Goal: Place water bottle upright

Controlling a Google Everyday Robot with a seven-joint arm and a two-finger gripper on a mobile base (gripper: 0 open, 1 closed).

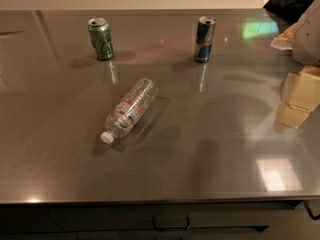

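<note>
The water bottle lies on its side near the middle of the grey metal table. It is clear ribbed plastic with a red-white-blue label band, and its white cap points toward the front left. My gripper, cream-coloured, hangs at the right edge of the view, above the table and far to the right of the bottle. It holds nothing that I can see.
A green can stands upright at the back left. A blue-silver can stands upright at the back, right of centre. The arm's white body fills the upper right corner. The table's front edge runs along the bottom, with drawer handles below it.
</note>
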